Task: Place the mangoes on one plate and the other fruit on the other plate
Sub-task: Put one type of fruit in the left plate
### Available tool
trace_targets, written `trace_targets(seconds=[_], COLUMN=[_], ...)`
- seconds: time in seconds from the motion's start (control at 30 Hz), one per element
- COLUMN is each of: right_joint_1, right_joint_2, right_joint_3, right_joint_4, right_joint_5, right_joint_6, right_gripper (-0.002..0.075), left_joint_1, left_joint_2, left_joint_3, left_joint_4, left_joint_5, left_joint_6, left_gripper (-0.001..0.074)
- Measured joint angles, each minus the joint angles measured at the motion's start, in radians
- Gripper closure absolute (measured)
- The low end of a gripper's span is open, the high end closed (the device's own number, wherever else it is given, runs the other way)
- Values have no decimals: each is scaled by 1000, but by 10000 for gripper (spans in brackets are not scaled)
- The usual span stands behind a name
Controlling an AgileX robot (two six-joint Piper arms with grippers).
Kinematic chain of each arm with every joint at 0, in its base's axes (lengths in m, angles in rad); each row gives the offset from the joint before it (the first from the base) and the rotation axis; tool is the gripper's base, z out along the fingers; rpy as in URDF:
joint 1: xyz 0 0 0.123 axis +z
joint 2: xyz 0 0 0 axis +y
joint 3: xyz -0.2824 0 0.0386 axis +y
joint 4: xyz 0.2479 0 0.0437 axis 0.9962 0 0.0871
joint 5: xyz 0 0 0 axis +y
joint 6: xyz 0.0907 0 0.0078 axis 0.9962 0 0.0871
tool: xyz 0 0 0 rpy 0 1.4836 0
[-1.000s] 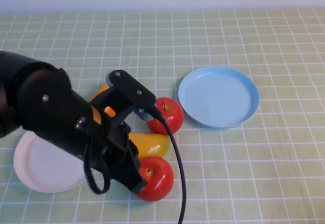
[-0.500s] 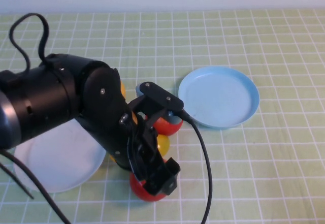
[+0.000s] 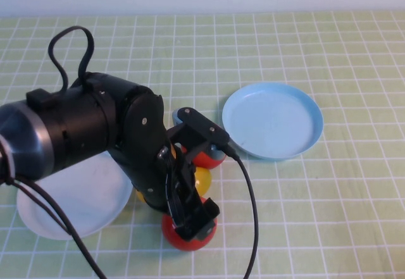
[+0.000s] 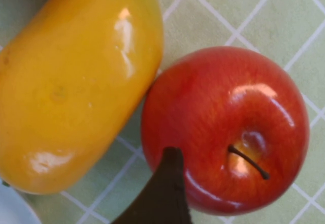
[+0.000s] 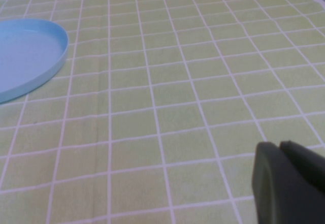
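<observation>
over the near apple (image 3: 188,235) the left gripper (image 3: 193,219) hangs with fingers spread, a mango (image 4: 71,82) touching that apple. right gripper (image 5: 287,186), fingers pressed together, sits well away from the blue plate (image 3: 273,120); the white plate (image 3: 69,200) lies left.

A pale green cloth with a white grid (image 3: 354,197) is covering the bench. The round shallow blue plate (image 3: 273,120) is showing sky blue, the round white plate (image 3: 76,219) plain white. The glossy red apple (image 4: 226,127) is gleaming beside the smooth orange-yellow mango (image 4: 71,82). The arm (image 3: 95,140) is looking black.
</observation>
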Motion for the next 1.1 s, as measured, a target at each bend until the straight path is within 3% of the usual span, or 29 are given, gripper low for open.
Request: trace_targets(seconds=[1.1], right_joint_1=[0], right_joint_2=[0], right_joint_3=[0], right_joint_4=[0], right_joint_5=[0], right_joint_6=[0], right_gripper=[742], left_joint_1=[0], left_joint_2=[79], left_joint_3=[-10], left_joint_4=[22], left_joint_5=[-82], left_joint_6=[7], left_gripper=[90])
